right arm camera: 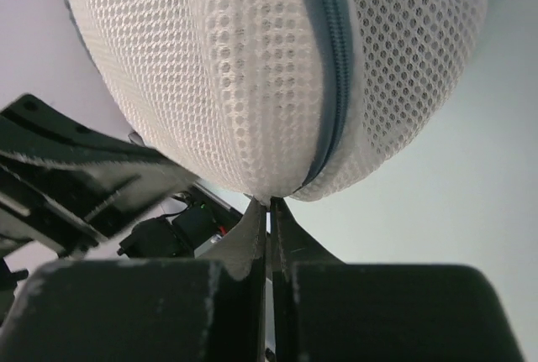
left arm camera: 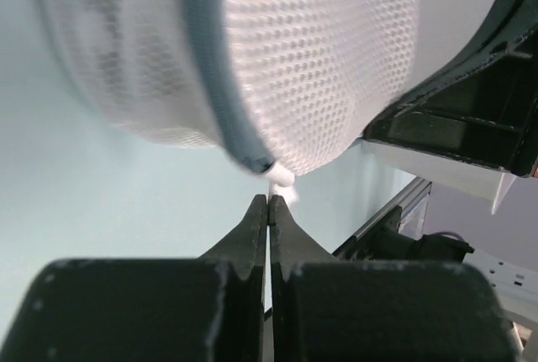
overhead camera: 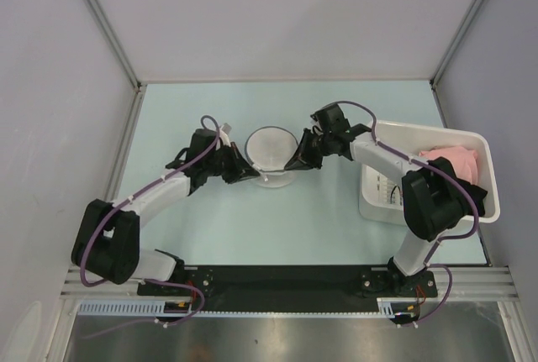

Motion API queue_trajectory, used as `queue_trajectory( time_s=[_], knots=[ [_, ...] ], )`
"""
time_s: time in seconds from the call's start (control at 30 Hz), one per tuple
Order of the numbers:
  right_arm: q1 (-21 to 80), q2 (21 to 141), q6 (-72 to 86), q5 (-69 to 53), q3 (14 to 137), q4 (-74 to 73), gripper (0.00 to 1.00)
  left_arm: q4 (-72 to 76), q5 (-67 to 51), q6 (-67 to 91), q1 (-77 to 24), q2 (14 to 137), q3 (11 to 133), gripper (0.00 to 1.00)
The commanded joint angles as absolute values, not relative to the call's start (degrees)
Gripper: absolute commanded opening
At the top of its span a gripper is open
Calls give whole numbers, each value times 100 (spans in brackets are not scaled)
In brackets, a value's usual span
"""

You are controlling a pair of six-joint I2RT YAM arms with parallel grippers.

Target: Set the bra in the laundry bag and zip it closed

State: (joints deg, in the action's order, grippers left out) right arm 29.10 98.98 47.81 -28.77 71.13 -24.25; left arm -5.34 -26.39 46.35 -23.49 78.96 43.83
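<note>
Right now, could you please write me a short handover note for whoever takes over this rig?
Left gripper: shut, tips just below the white zipper pull; whether it grips anything is unclear.
Right gripper: shut on the bag at its rim.
Bag: mid-table, between both grippers. Bra: not visible, possibly inside.
Done: zipper looks closed where it shows.
To do: confirm the bra is inside, check the zipper's end, release.

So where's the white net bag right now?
In the top view the net bag is in the middle of the table, pinched between the left claw and right claw, left of the white bin.
</note>
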Motion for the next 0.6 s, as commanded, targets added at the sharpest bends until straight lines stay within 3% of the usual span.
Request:
queue_trajectory(
  time_s=[0.0,0.27,0.33,0.37,0.57],
  knots=[
    [2663,9835,4106,-2733,7172,-2523,0,-1431,-2250,3798,-1627,7699,4543,0],
    [2663,9993,3780,-2830,7478,-2504,1,-1863,-2189,3235,-1494,7989,5316,0],
    [2672,9941,3491,-2743,7628,-2855,19,-2021,-2075,3042,-1529,7814,5422,8],
    [2672,9888,3376,-2690,7716,-3004,33,-2074,-1944,2971,-1547,7735,5492,22],
    [2970,8861,2656,-1883,7796,-3604,78,-2215,-1346,2724,-2327,6655,5502,49]
  ],
)
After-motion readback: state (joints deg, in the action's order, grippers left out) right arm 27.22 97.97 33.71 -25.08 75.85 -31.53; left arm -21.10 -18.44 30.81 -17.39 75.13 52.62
